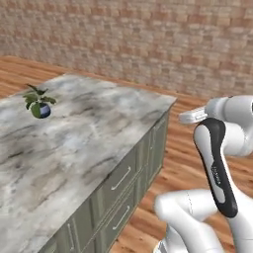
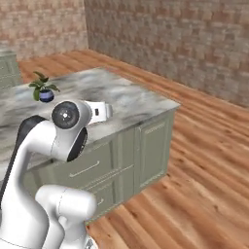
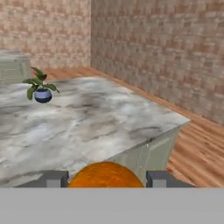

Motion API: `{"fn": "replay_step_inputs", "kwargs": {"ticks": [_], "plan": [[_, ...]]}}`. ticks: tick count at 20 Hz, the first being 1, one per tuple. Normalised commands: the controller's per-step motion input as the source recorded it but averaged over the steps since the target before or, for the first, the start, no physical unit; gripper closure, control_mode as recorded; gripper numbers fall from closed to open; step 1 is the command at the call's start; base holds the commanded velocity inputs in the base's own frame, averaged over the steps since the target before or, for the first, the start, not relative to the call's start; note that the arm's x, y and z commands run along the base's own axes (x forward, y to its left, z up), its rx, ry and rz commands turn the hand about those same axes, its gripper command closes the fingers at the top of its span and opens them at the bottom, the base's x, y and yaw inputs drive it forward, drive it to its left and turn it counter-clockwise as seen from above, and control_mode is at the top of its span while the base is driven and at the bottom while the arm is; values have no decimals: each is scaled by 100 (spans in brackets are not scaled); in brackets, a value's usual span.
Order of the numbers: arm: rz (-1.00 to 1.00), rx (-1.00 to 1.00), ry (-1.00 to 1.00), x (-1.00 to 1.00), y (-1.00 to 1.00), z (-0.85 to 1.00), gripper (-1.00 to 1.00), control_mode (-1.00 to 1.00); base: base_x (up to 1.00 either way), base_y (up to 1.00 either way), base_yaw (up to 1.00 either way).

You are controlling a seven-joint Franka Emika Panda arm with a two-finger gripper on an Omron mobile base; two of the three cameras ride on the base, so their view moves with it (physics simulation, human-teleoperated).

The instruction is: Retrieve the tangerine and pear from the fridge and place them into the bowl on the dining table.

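Note:
The tangerine (image 3: 106, 176), a bright orange ball, sits between the two dark fingertips at the bottom of the hand view, with my gripper (image 3: 106, 180) shut on it. Ahead of it lies the dining table (image 3: 96, 118), its grey-veined white marble top on a sage green base. My folded arm (image 1: 217, 163) stands off the table's near end (image 1: 148, 113), beside the green drawers. The hand is held well above the height of the tabletop (image 2: 126, 102). The pear, the bowl and the fridge are out of view.
A small potted plant in a blue pot (image 1: 38, 102) (image 2: 44, 89) (image 3: 40, 89) stands on the far part of the marble top. Wooden floor (image 2: 204, 160) stretches to the right of the table. Brick walls (image 1: 148, 44) close the room behind.

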Motion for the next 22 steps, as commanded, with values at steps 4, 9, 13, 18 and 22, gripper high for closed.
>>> {"fn": "replay_step_inputs", "kwargs": {"ticks": [4, 9, 13, 18, 22], "plan": [[0, 0, 0, 0, 0, 0, 100, 100, -6, 49, 80], [0, 0, 0, 0, 0, 0, 100, 100, -1, 58, 77], [0, 0, 0, 0, 0, 0, 100, 100, 1, 54, 69], [0, 0, 0, 0, 0, 0, 100, 100, 10, 36, 65], [0, 0, 0, 0, 0, 0, 100, 100, 33, -10, 53]]}}
